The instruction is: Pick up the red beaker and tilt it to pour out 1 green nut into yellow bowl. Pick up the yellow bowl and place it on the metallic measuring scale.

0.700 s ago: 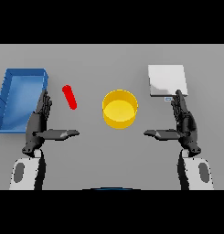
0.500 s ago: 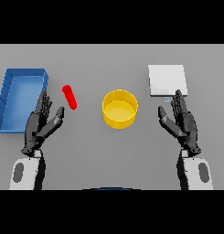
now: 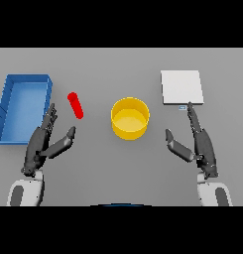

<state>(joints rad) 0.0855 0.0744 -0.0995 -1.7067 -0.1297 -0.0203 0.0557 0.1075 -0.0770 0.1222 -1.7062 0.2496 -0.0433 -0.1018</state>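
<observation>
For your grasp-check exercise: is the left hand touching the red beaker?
Apart. The head view shows grey table between the left hand and the red beaker.

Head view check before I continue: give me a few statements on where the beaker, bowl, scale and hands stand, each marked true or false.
1. The red beaker lies on the table between the blue bin and the yellow bowl. True.
2. The left robot hand grips the beaker. False: it is open, short of the beaker.
3. The yellow bowl sits on the metallic measuring scale. False: it stands on the table beside it.
4. The right robot hand is open, below the scale. True.
</observation>
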